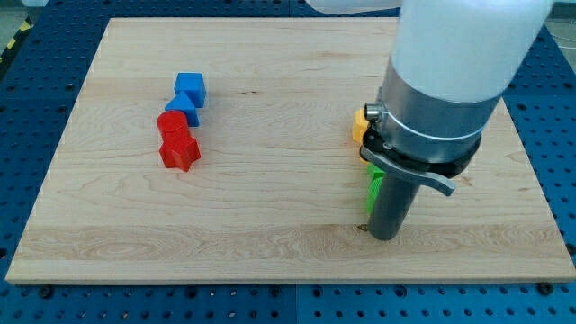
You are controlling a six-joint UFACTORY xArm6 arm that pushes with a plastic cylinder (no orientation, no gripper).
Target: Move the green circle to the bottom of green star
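My tip (384,236) rests on the wooden board (270,225) at the view's lower right. A green block (373,191) shows as a thin sliver just left of the rod and touching it; the arm hides most of it, so I cannot tell its shape. A bit of green (371,168) above it may be a second green block, mostly hidden. A yellow block (360,124) peeks out from behind the arm higher up.
At the view's left, two blue blocks (189,93) sit above two red blocks (177,139) in a tight cluster. The arm's wide white and grey body (441,81) hides the board's upper right.
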